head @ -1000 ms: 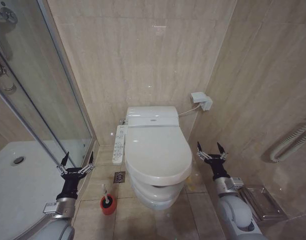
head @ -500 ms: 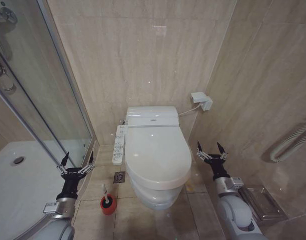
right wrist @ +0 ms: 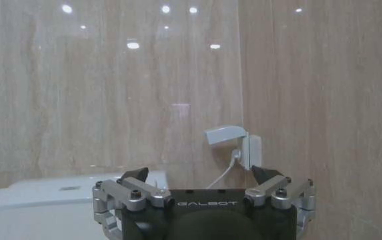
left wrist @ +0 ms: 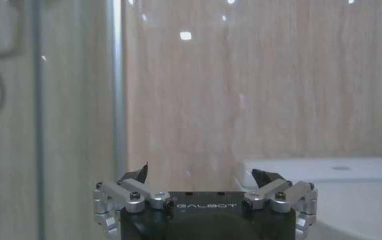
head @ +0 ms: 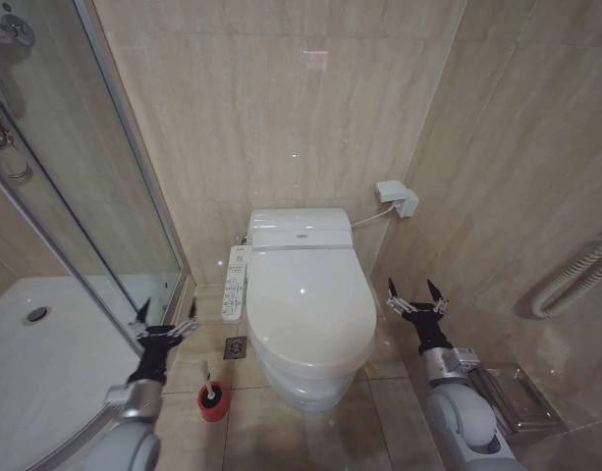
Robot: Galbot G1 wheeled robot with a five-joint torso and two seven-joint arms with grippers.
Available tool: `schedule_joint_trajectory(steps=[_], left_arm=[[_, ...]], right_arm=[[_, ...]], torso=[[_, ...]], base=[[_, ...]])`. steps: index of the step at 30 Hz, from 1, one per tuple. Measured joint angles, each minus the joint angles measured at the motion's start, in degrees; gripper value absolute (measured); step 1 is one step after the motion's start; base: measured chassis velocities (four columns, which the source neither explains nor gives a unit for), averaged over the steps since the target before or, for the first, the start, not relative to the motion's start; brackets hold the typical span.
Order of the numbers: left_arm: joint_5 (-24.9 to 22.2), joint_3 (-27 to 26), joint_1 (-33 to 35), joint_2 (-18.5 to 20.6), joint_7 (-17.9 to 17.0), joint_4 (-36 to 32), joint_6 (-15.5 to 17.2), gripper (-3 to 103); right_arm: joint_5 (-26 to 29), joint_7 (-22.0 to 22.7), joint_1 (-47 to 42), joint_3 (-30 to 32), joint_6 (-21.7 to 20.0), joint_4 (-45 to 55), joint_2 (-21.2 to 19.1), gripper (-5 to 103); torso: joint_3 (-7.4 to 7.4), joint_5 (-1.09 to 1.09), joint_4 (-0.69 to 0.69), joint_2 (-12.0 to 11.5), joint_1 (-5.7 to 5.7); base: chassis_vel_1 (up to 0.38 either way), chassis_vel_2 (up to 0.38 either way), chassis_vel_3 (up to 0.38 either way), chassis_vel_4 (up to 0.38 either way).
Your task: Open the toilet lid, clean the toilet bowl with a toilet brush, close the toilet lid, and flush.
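Observation:
The toilet lid (head: 310,299) lies shut and glossy white over the toilet bowl (head: 302,389), whose front curve shows beneath it. The toilet brush (head: 206,378) stands with its thin white handle up in a red cup (head: 213,404) on the floor, left of the bowl. My left gripper (head: 168,314) is open, hanging just above and left of the brush, near the shower door frame. My right gripper (head: 415,292) is open on the bowl's right side, close to the wall. In the wrist views, the left gripper (left wrist: 201,174) and the right gripper (right wrist: 198,174) each face the back wall with nothing between their fingers.
A glass shower enclosure (head: 94,196) and its white tray (head: 45,363) fill the left. A control panel (head: 235,283) hangs beside the seat, above a floor drain (head: 235,347). A wall socket (head: 397,199), a ribbed hose (head: 575,280) and a metal rack (head: 517,397) are on the right.
My left gripper has shifted right, away from the shower tray and toward the brush and bowl. The right arm has not moved.

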Motion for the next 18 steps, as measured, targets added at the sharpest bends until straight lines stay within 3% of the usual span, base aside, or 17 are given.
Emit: schedule_joint_trajectory(steps=[2,3,5,18], left_arm=[[0.46,2.16,-2.04,-1.46,-0.13,-0.05,4.68,100],[0.46,2.16,-2.04,-1.46,-0.13,-0.05,4.68,100],[1.63,4.71,-4.15,-3.40,-0.24,-0.11,8.13,100],[6.84,1.53,-2.07,-2.36,-2.93,-5.67,5.42,100]], right_arm=[[0.00,0.00,0.00,0.00,0.00,0.00,0.00,100],[0.00,0.00,0.00,0.00,0.00,0.00,0.00,100],[0.00,-0.01,0.00,-0.01,0.00,-0.01,0.00,100],[0.00,-0.01,0.00,0.01,0.01,-0.01,0.00,100]], torso=[[0.00,0.00,0.00,0.00,0.00],[0.00,0.00,0.00,0.00,0.00],[0.00,-0.01,0.00,0.00,0.00],[0.00,0.00,0.02,0.00,0.00]], base=[[0.000,0.000,0.000,0.000],[0.000,0.000,0.000,0.000],[0.000,0.000,0.000,0.000],[0.000,0.000,0.000,0.000]])
